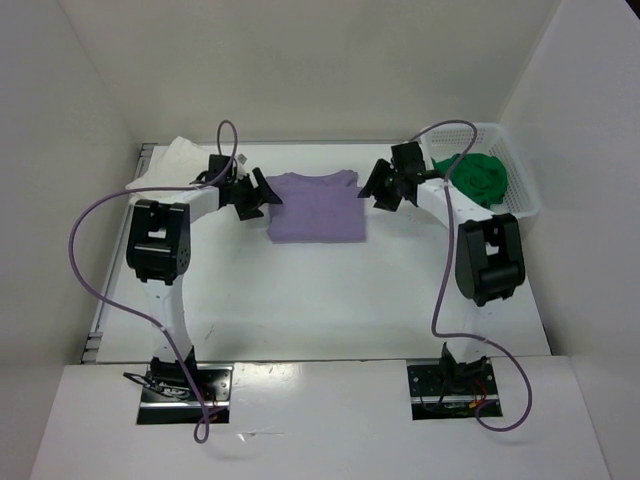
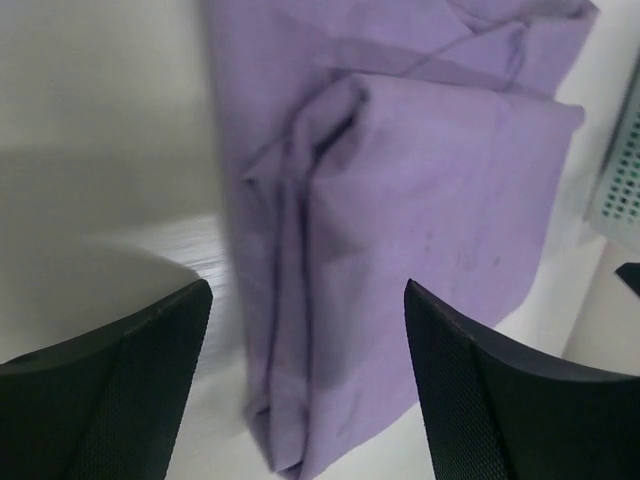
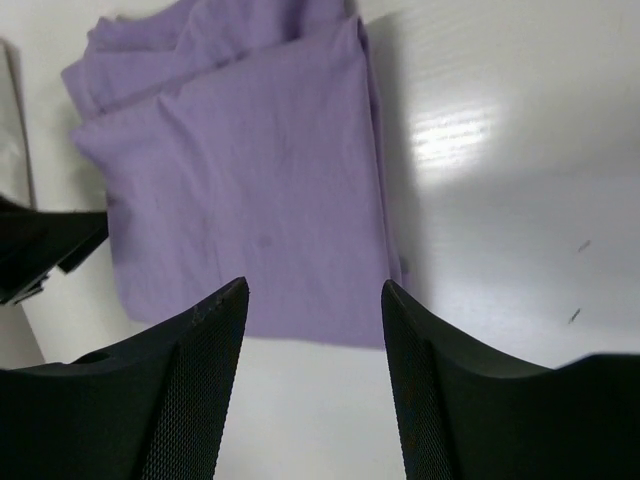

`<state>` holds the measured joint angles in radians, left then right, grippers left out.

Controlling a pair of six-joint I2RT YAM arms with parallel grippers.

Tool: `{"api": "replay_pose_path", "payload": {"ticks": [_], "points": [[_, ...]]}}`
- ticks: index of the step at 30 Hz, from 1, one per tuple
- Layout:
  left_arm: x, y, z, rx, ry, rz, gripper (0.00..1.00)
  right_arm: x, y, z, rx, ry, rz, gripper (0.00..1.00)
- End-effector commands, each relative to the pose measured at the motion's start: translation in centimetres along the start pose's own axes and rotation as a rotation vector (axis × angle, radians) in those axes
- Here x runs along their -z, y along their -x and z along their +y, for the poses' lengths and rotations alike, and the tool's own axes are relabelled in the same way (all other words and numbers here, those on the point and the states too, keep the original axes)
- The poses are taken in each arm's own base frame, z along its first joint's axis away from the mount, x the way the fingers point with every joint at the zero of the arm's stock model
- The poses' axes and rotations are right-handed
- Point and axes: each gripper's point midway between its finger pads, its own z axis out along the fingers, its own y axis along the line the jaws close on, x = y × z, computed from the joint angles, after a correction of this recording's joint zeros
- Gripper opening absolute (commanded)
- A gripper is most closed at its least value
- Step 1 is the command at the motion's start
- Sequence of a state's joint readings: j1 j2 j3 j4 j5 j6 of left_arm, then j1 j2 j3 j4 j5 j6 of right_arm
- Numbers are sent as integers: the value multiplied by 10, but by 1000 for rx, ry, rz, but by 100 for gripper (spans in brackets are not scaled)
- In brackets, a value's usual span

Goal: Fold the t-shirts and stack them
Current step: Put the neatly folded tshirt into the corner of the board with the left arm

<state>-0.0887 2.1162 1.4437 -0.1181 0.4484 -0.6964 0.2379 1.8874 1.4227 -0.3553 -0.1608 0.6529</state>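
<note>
A folded purple t-shirt [image 1: 316, 207] lies flat at the back middle of the table; it also shows in the left wrist view [image 2: 400, 210] and the right wrist view [image 3: 240, 190]. My left gripper [image 1: 268, 196] is open and empty, just off the shirt's left edge. My right gripper [image 1: 372, 186] is open and empty, just off the shirt's right edge. A crumpled green t-shirt [image 1: 480, 176] lies in the white basket [image 1: 524, 190] at the back right. A white garment [image 1: 180, 160] lies at the back left.
White walls close in the table on three sides. The basket's mesh wall shows at the right edge of the left wrist view [image 2: 625, 170]. Purple cables loop over both arms.
</note>
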Motion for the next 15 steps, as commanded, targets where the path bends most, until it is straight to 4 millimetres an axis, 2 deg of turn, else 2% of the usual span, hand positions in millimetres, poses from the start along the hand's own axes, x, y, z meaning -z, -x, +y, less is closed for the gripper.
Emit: {"api": "replay_pose_path", "payload": {"ticks": [1, 2, 3, 4, 5, 6, 8, 9, 10, 11, 12, 13, 15], "points": [[-23, -26, -7, -70, -79, 91, 86, 29, -8, 23, 43, 98, -34, 62], [-28, -30, -10, -75, -88, 106, 82, 32, -11, 21, 42, 96, -32, 62], [-32, -32, -4, -69, -73, 110, 77, 41, -9, 25, 36, 111, -50, 62], [-39, -38, -3, -70, -70, 125, 71, 42, -17, 18, 33, 101, -37, 62], [-43, -38, 2, -68, -60, 123, 59, 45, -18, 19, 24, 108, -44, 62], [-48, -44, -1, -61, -63, 131, 52, 49, -19, 18, 25, 110, -47, 62], [-53, -41, -8, -58, -76, 125, 40, 58, -23, 17, 26, 115, -53, 62], [-53, -31, -12, -59, -69, 96, 33, 61, -26, 15, 16, 111, -48, 62], [-52, -28, -24, -64, -77, 81, 17, 69, -30, 16, 18, 125, -47, 62], [-54, -26, -32, -81, -83, 73, 12, 73, -32, 15, 9, 127, -49, 62], [-46, -8, -53, -84, -117, 31, 9, 76, -33, 14, 10, 129, -51, 62], [-40, 1, -65, -84, -132, 13, 4, 82, -38, 12, 10, 131, -54, 62], [-27, 21, -90, -90, -164, -24, 2, 85, -49, 3, 6, 115, -35, 62]]}}
